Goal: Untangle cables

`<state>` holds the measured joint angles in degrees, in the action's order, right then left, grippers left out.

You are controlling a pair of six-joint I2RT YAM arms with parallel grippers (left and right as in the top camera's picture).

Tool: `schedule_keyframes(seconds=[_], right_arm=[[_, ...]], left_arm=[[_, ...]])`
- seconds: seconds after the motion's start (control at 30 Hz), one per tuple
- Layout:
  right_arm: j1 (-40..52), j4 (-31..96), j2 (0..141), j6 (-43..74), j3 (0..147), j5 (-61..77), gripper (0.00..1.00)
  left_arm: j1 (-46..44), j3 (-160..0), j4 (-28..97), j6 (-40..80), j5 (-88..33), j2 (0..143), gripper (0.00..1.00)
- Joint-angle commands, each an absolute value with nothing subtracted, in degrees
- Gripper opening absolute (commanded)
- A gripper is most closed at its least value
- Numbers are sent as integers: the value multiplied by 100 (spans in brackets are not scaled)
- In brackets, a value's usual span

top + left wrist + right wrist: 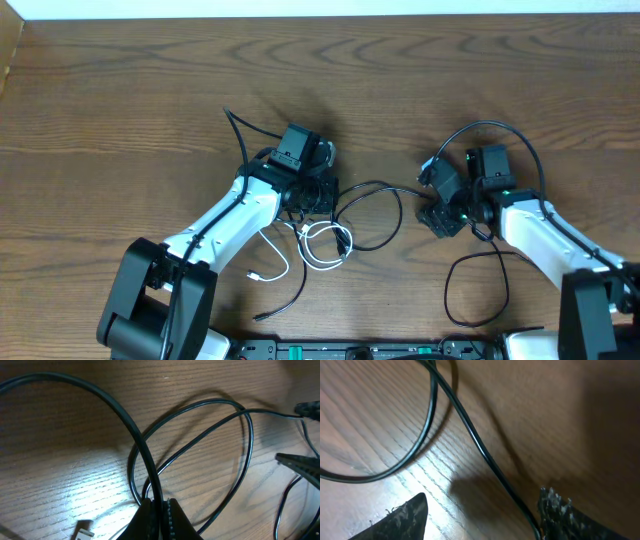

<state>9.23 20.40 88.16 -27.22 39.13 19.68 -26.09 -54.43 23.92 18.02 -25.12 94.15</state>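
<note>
A thin black cable (385,186) loops on the wooden table between my two grippers. My left gripper (325,197) is shut on it; the left wrist view shows the jaws (159,510) pinching the black cable (200,435) just above the table. My right gripper (432,212) is open farther along the cable. In the right wrist view the cable (470,425) runs between the open jaws (482,510), close to the right finger. A short white cable (322,250) lies coiled below the left gripper, and its plug (82,531) shows in the left wrist view.
Another thin black cable (296,290) runs from the white coil toward the front edge. A thin black loop (480,290) lies by the right arm. Thick arm wires arch over both wrists. My right gripper's fingers (300,462) show at the right of the left wrist view.
</note>
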Motion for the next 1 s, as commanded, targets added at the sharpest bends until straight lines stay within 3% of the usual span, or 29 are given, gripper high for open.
schedule_keyframes(seconds=[0.0,0.13,0.2,0.27,0.63,0.83,0.97], right_arm=[[987,2034,8892,-2620,3863,1957,64],[987,2038,8895,-2545,3863,1831,54],[985,2038,8895,-2276,3861,1616,41],[985,2084,8895,-2086,3861,1389,35],[985,2512,8895,-2014,3852,1044,29],[985,2464,8895,-1667,3852,1046,2],[985,2281,8892,-993,3857,1066,1]], left_arm=[[-2611,-5422,2381,1809,-2432,9419,8],[-2611,-5422,2346,1811,-2432,9419,8],[-2611,-5422,2349,1811,-2434,9419,7],[-2611,-5422,2349,1811,-2434,9419,7],[-2611,-5422,2346,1811,-2434,9419,8],[-2611,-5422,2349,1811,-2434,9419,8],[-2611,-5422,2349,1811,-2434,9419,7]])
